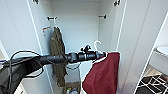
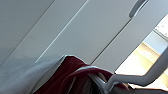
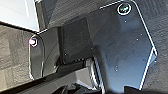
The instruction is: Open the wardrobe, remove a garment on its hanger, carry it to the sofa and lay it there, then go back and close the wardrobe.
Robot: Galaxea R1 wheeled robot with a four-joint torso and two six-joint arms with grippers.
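Note:
The wardrobe (image 1: 75, 27) stands open in the head view, both white doors swung wide. My left arm reaches in from the left, and my left gripper (image 1: 100, 55) is shut on the white hanger (image 1: 97, 45). The hanger's hook is free, below the level of the rail brackets. The maroon garment (image 1: 105, 73) droops from the hanger in front of the wardrobe's right side. In the left wrist view the hanger (image 2: 140, 78) and the garment (image 2: 72, 72) with a white sleeve (image 2: 22, 77) sit close up against a wardrobe door (image 2: 87, 30).
An olive-brown garment (image 1: 58, 47) hangs inside the wardrobe at the left. Small items (image 1: 71, 90) lie on its floor. A black-and-white patterned rug (image 1: 152, 85) and a white rounded object (image 1: 162, 51) lie to the right. The right wrist view shows grey carpet (image 3: 12, 62).

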